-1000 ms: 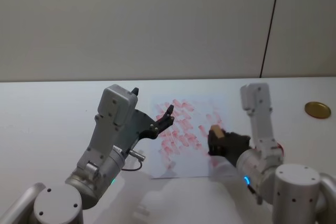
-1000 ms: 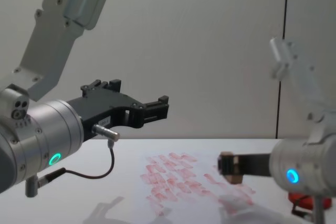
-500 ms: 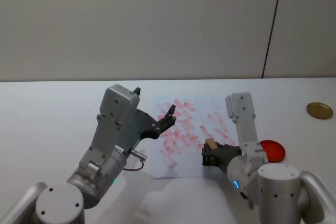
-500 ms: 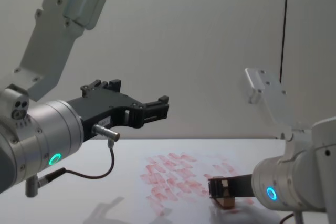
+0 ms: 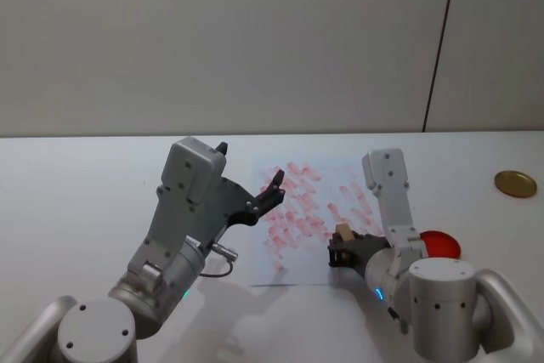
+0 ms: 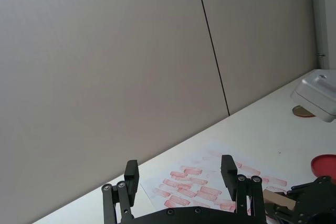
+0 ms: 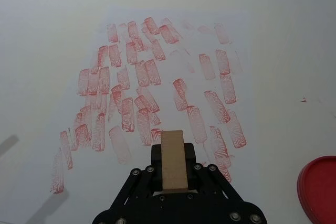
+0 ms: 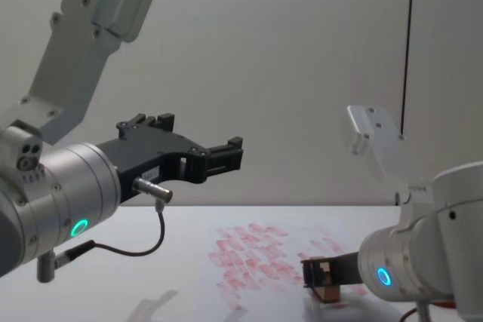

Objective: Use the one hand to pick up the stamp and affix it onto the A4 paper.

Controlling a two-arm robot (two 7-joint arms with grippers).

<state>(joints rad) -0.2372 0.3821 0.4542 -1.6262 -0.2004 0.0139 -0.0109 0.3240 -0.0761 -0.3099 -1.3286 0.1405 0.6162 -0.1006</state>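
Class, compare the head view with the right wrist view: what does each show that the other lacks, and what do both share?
Head view, not the wrist view: the open left pincer raised beside the paper's left edge, and a gold disc far to the right. Right wrist view, not the head view: the separate outlines of the red marks. Both: the right pincer shut on the stamp over the A4 paper, and the red ink dish.
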